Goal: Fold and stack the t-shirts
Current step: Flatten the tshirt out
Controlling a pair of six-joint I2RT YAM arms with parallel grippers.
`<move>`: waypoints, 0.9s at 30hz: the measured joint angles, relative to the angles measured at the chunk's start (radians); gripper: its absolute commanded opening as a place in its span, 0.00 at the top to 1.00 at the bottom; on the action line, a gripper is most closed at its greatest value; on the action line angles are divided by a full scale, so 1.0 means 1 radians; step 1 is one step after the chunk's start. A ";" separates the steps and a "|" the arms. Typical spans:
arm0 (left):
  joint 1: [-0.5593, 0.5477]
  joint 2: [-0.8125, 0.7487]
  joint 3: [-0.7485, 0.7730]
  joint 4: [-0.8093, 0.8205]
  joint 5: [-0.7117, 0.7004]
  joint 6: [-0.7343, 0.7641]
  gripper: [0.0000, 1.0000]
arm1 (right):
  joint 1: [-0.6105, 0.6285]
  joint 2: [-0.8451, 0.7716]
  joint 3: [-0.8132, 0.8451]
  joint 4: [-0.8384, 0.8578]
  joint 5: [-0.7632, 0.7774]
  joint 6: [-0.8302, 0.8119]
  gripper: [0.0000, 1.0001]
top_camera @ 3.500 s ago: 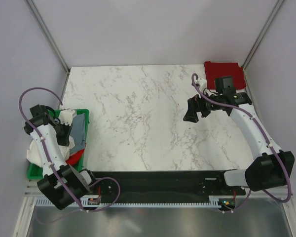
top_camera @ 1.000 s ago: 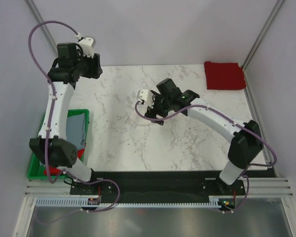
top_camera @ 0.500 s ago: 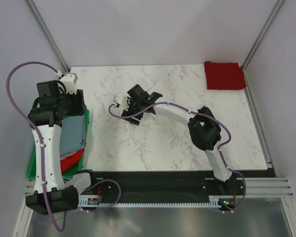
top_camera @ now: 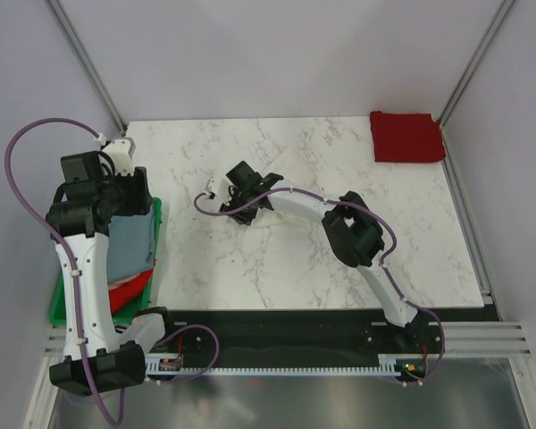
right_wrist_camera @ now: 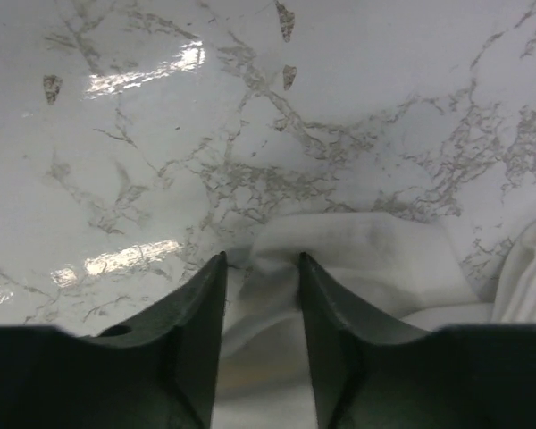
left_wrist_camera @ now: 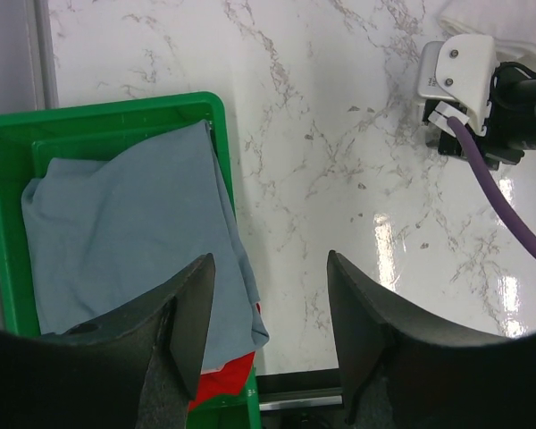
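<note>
The white t-shirt (top_camera: 286, 174) lies crumpled on the marble table, hard to tell from it. My right gripper (top_camera: 248, 207) reaches left to its near-left edge. In the right wrist view, the right gripper (right_wrist_camera: 261, 259) is closing around a raised fold of the white t-shirt (right_wrist_camera: 366, 259). A dark red t-shirt (top_camera: 406, 136) lies folded at the back right corner. My left gripper (top_camera: 129, 192) hovers open and holds nothing (left_wrist_camera: 270, 259) above the crate's right edge. The crate holds a grey-blue t-shirt (left_wrist_camera: 125, 232) and a bright red t-shirt (left_wrist_camera: 223, 384).
The green plastic crate (top_camera: 157, 214) stands at the table's left edge, under my left arm. The right arm's wrist camera and purple cable (left_wrist_camera: 460, 71) show in the left wrist view. Grey walls close in the table on both sides and behind.
The right gripper moved left to the white t-shirt's edge and its jaws narrowed onto a fold. The left arm swung from the back of the table down over the crate.
</note>
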 measured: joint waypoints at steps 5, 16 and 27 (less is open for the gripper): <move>0.007 0.000 0.000 0.000 0.002 0.000 0.39 | -0.004 0.001 0.010 0.006 0.021 0.016 0.81; 0.008 -0.002 -0.020 0.030 0.016 0.000 0.38 | -0.006 -0.167 0.009 -0.024 0.089 -0.034 1.00; 0.008 0.019 -0.051 0.152 0.085 0.000 0.37 | -0.006 -0.817 0.011 0.024 0.266 -0.235 1.00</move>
